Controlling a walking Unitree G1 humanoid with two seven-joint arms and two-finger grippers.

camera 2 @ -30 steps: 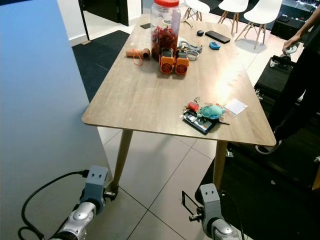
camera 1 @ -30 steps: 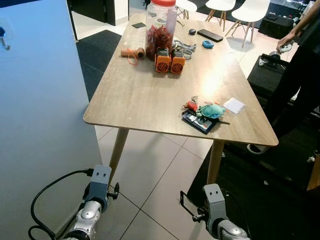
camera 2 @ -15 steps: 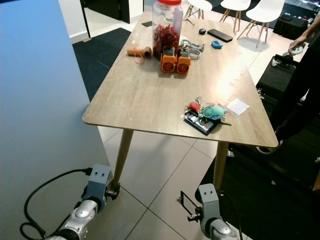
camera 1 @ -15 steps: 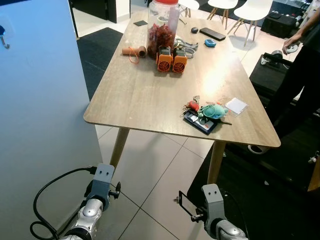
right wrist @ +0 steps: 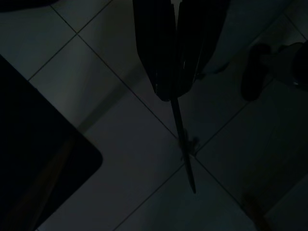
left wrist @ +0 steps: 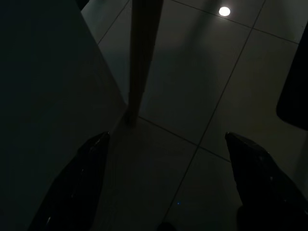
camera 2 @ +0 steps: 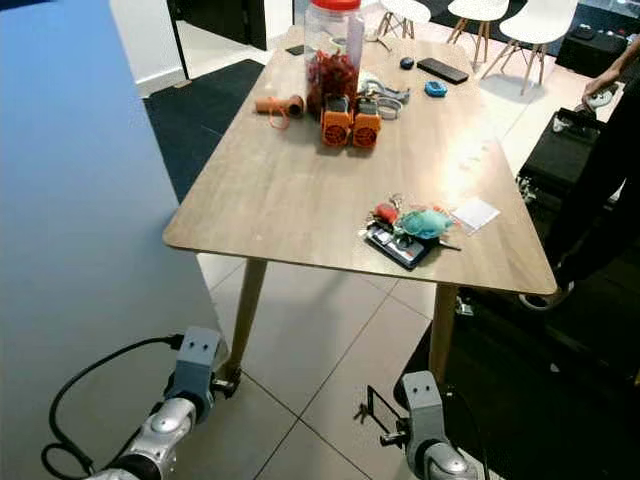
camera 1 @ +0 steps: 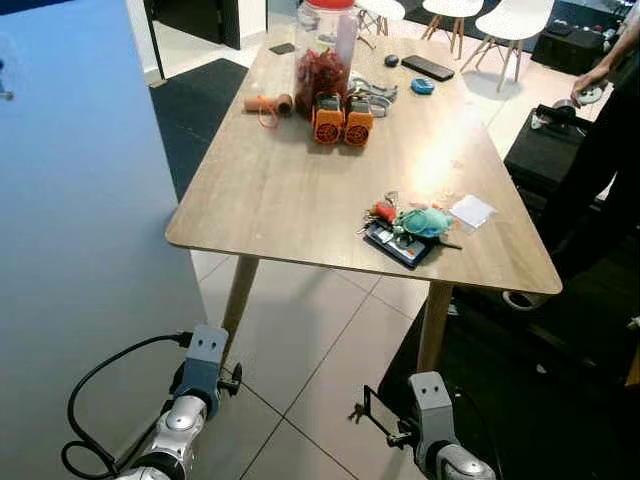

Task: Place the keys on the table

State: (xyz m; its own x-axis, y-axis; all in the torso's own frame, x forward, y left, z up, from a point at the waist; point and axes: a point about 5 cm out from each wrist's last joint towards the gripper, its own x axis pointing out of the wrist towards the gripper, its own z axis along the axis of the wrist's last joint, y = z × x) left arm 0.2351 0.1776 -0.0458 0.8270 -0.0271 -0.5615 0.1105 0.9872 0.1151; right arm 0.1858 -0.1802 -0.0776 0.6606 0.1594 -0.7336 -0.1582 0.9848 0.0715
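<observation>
Keys [right wrist: 185, 149] dangling from right pincer [right wrist: 175, 89], wooden table [camera 1: 290, 190] ahead

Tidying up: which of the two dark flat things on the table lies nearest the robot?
The dark case under the teal key bundle, near the table's front edge; the black phone lies at the far end.

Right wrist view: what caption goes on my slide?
Right gripper, fingers shut on a dangling key ring, hanging above dark floor tiles.

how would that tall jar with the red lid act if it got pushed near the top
The jar stands tall and narrow at the far end of the table, so it would probably tip rather than slide. It looks clear with red contents, so likely heavy and possibly breakable.
</observation>
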